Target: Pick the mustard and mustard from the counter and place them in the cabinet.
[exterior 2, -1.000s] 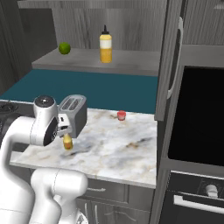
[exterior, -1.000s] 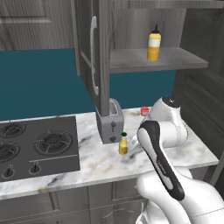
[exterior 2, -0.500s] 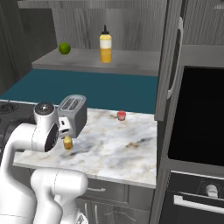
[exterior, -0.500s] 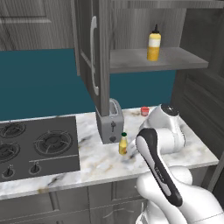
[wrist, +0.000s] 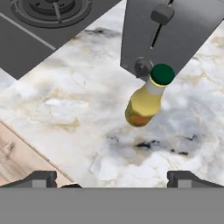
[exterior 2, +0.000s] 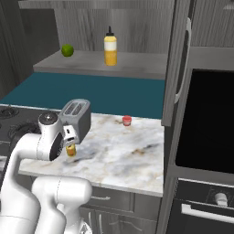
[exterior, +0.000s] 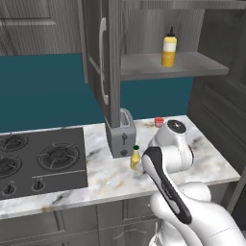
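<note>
No readable text, labels, brands or numbers anywhere. Mostly yellow on both bottles, the tall one (exterior: 168,49) and the small one (wrist: 147,98); blank front on the toaster (wrist: 179,30); unmarked knobs on the hob (exterior: 38,166).

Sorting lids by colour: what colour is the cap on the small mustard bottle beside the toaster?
Dark green, clearest in the hand view on the small mustard bottle.
</note>
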